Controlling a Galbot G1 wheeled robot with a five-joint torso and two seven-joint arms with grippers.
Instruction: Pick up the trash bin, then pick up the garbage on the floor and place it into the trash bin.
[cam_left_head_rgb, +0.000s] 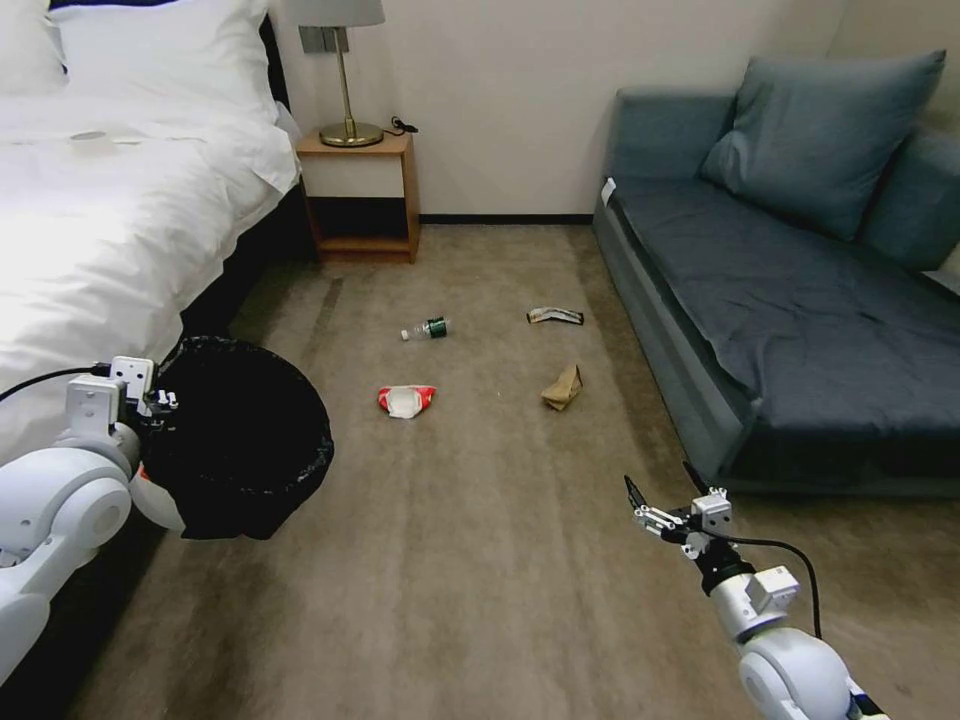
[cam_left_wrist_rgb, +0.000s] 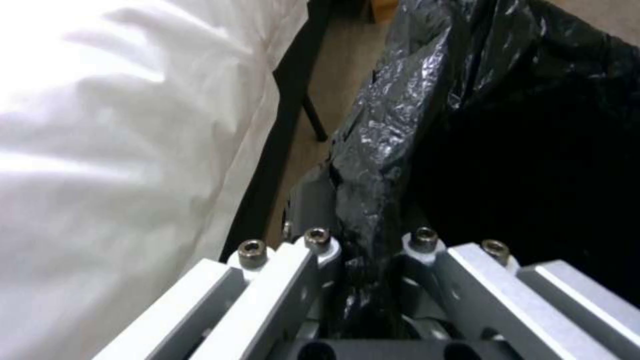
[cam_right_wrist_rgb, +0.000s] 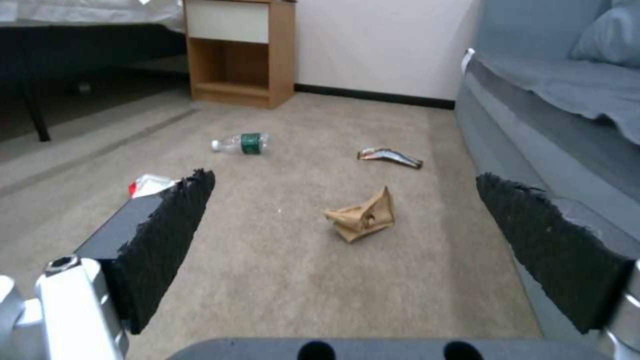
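Head view shows the left gripper (cam_left_head_rgb: 160, 402) pinching the bag-draped rim of the trash bin (cam_left_head_rgb: 240, 440) beside the bed (cam_left_head_rgb: 100, 230), while the right gripper (cam_left_head_rgb: 660, 495), jaws spread wide, hovers over the floor (cam_left_head_rgb: 480, 560) short of the brown paper (cam_left_head_rgb: 563, 388), red-and-white packet (cam_left_head_rgb: 406, 400), bottle (cam_left_head_rgb: 426, 328) and wrapper (cam_left_head_rgb: 555, 316).

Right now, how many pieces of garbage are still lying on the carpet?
4, all between bed and sofa: the clear bottle and flat wrapper farther off, the red-and-white packet and crumpled brown paper nearer. More could be hidden under the bed.
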